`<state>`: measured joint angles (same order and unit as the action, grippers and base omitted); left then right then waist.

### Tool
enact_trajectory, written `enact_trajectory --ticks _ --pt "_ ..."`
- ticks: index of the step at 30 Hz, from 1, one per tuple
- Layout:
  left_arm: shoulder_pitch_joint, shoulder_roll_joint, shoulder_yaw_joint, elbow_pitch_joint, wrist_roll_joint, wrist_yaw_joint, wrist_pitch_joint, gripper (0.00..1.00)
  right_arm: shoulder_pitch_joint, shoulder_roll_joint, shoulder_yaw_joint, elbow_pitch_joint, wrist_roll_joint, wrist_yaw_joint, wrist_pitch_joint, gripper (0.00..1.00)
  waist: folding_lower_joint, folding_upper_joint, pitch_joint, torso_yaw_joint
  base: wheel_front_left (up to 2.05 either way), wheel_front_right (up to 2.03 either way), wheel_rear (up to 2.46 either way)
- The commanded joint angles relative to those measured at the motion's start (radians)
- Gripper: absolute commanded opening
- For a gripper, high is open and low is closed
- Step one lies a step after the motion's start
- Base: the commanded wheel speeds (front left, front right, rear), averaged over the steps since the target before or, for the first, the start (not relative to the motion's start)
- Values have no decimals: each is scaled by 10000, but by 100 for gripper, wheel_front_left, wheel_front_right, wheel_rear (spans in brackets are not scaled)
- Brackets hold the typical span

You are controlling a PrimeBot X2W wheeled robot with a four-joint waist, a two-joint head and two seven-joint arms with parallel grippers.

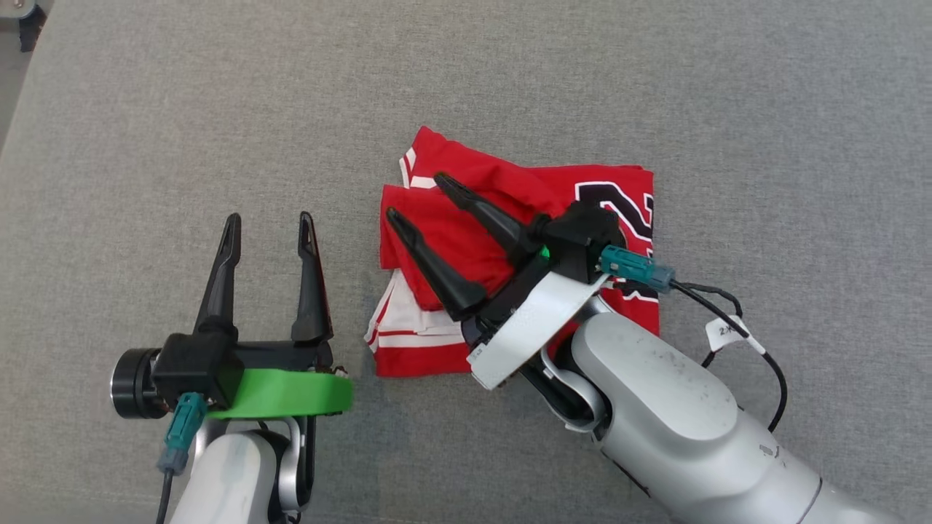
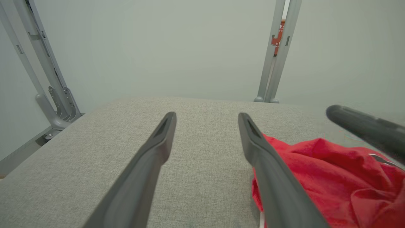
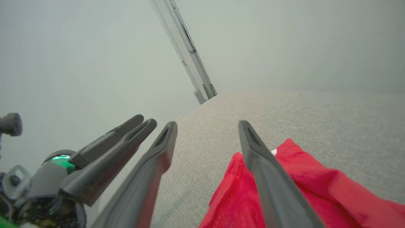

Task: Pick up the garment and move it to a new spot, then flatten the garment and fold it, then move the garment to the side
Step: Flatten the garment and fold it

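The garment (image 1: 502,218), a red jersey with white trim and a black number, lies folded into a rough rectangle on the grey cloth surface (image 1: 510,87). Above its left half hovers my right gripper (image 1: 413,195), jaws open and holding nothing, fingers pointing up and to the left. In the right wrist view the right gripper (image 3: 207,126) stands spread over the red garment (image 3: 316,190). To the left of the garment my left gripper (image 1: 269,216) is open and empty over bare cloth. The left wrist view has the left gripper (image 2: 207,117) beside the garment (image 2: 332,177).
A black cable with a white tag (image 1: 728,327) hangs off my right wrist over the surface. Grey metal frame legs (image 2: 275,63) stand at the far edge against a pale wall. The surface's left edge (image 1: 22,109) runs near the head view's top left corner.
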<state>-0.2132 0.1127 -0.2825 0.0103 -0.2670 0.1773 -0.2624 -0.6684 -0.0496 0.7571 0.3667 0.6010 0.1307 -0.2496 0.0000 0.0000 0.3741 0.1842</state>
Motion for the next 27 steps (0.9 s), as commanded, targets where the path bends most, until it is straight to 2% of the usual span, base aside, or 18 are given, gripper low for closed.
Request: enact_trajectory --ticks 1,4,12,18,22,27 --pt "70 61 101 -1 101 12 -23 100 -23 -35 -194 -407 -262 1 -97 100 0 0 -70 -217 0 0 0" --pt "132 126 192 11 144 18 -23 100 366 -329 -938 -1316 -784 1 -135 100 0 0 -137 -414 0 0 0" --pt "315 321 414 -61 250 99 -23 100 2702 -1440 -4820 -3660 -2288 1 34 100 0 0 -361 -967 0 0 0" --pt "582 519 500 -147 263 185 25 100 4912 -1511 -7384 -4659 -2969 1 645 100 0 0 -538 -1357 0 0 0" --pt "768 602 504 -277 283 266 129 100 6018 -1225 -8215 -5203 -3198 1 1019 100 0 0 -619 -1530 0 0 0" --pt "910 705 527 -382 244 304 217 100 6605 -972 -8409 -5609 -3305 1 1284 100 0 0 -686 -1608 0 0 0"
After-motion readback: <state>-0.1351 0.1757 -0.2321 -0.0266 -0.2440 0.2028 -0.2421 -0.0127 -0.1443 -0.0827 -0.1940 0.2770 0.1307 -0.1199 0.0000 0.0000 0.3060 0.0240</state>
